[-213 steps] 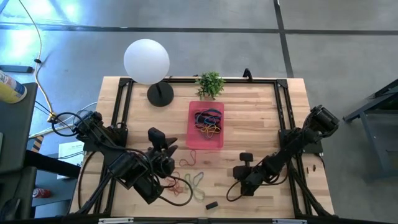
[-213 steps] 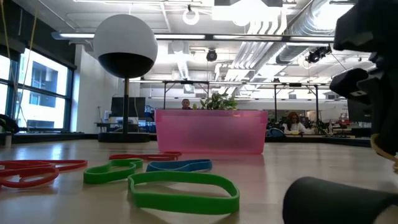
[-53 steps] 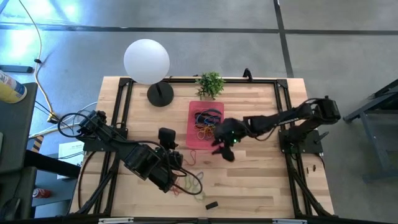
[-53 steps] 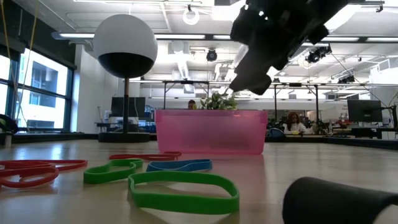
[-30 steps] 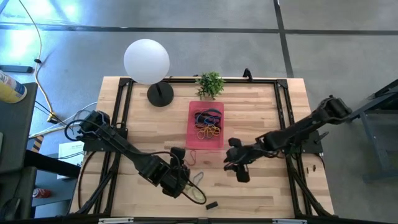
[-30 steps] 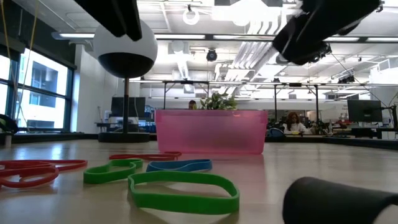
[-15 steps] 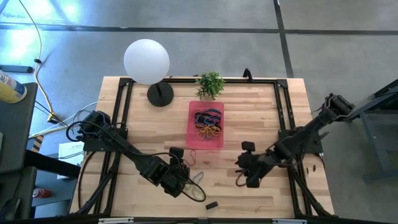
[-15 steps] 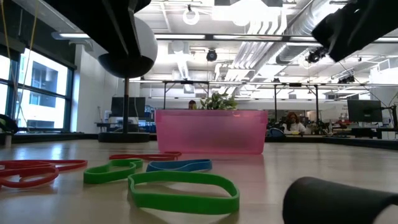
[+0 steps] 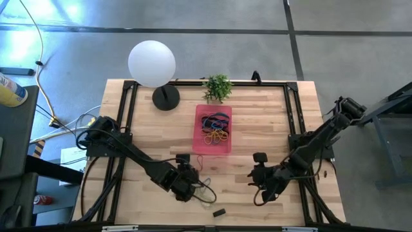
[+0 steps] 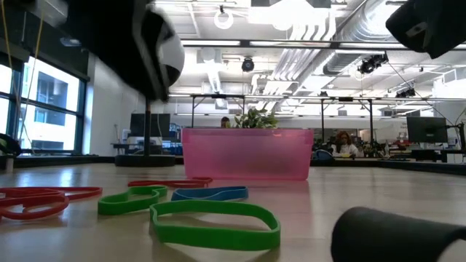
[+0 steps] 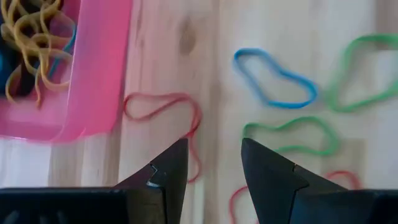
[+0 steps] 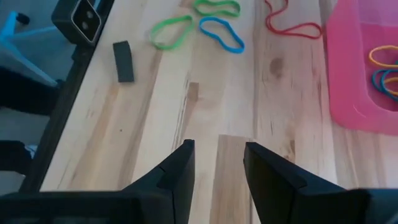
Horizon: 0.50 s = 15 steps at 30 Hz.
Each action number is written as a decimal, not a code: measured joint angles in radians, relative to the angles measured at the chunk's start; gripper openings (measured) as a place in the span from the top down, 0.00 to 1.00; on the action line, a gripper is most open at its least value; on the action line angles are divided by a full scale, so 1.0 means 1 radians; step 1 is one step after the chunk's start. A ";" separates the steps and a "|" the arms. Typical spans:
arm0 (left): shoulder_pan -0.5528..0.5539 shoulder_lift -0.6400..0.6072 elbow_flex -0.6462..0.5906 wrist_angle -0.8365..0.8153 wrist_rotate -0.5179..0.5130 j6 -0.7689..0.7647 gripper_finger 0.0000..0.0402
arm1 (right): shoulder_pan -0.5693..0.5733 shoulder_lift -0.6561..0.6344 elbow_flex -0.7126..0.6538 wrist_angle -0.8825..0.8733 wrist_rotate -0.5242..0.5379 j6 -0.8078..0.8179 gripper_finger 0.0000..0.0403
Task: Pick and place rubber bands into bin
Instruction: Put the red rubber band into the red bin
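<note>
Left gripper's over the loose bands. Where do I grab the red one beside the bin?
Pinch the red band at its rounded end nearest the left gripper, coming straight down. It lies flat, so the open fingers must straddle one strand, away from the bin wall.

Two matte dark arms with black cables looped near their grippers, each end effector bearing two angular dark fingers (image 11: 168, 171).

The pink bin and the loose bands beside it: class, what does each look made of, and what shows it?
Bin: likely glossy translucent plastic; yellow bands show faintly through its wall. Blue band and green band: probably matte rubber; thin loops lying limp and irregular on the wooden table.
</note>
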 joint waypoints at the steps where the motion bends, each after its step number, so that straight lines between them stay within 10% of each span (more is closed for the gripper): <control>1: 0.008 0.006 -0.011 0.015 -0.002 -0.008 0.66 | 0.000 -0.001 -0.008 0.012 0.001 -0.002 0.68; 15: 0.080 0.045 -0.060 0.094 -0.007 0.021 0.66 | -0.003 -0.226 -0.477 0.493 0.011 0.248 0.68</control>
